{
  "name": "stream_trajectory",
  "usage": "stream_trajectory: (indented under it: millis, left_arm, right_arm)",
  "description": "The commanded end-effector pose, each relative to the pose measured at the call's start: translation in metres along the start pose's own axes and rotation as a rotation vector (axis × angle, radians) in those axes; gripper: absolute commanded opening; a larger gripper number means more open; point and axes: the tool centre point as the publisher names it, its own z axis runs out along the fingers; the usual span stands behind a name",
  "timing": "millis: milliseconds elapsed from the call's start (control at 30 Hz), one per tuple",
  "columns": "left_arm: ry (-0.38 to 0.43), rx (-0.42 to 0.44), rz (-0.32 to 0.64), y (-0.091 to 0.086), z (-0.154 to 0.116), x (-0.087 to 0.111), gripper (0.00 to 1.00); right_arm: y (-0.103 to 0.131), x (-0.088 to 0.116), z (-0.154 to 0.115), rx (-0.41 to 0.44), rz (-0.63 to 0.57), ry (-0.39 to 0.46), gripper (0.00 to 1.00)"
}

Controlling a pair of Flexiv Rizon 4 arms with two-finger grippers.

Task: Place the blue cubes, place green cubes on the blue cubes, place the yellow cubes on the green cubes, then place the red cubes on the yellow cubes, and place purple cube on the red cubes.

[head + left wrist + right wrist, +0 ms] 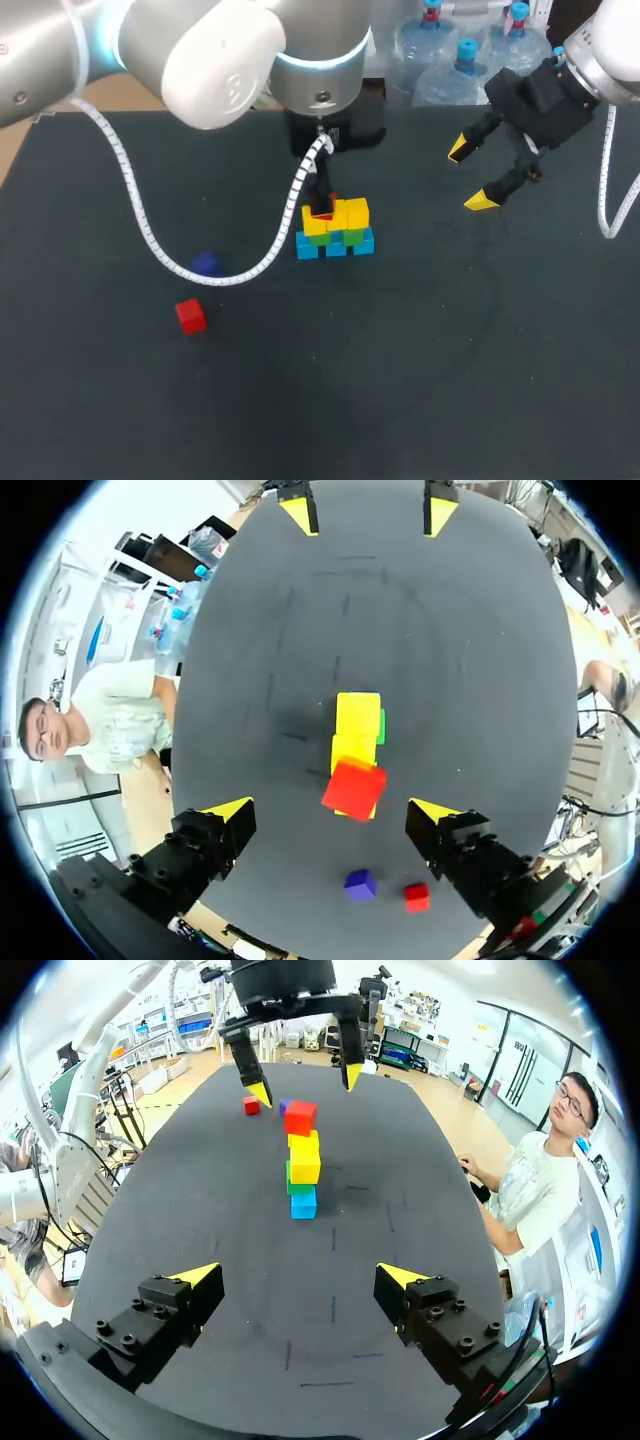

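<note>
With one red cube (pixel 354 788) sitting askew on the yellow cubes (pixel 357 715) under the released left end effector (pixel 332 808), the red layer is underway, and the next move likely calls for gripping that cube again to straighten it.

Robotics lab: cabled left arm (pixel 180 50), right arm (pixel 612 45) flanking dark table (pixel 450 380), coloured cube stack (pixel 336 232).

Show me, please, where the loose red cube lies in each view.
Head view: red cube on the table, left of the stack, near the purple cube.
Left wrist view: red cube beside the purple cube, apart from the stack.
Right wrist view: red cube beyond the stack.
Shared landmark: the stack.
</note>
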Motion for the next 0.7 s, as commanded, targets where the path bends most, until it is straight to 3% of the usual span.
stream_trajectory:
  millis: [33, 67, 700]
  left_arm:
    - [-0.010, -0.027, 0.007, -0.006, -0.005, 0.006, 0.30]
    - [-0.010, -0.028, 0.008, -0.006, -0.005, 0.006, 0.00]
    - [0.032, 0.004, -0.003, -0.009, 0.008, 0.013, 0.00]
  right_arm:
    - [0.000, 0.000, 0.000, 0.000, -0.001, -0.001, 1.00]
    - [0.000, 0.000, 0.000, 0.000, -0.001, -0.001, 1.00]
    - [0.000, 0.000, 0.000, 0.000, -0.001, -0.001, 1.00]
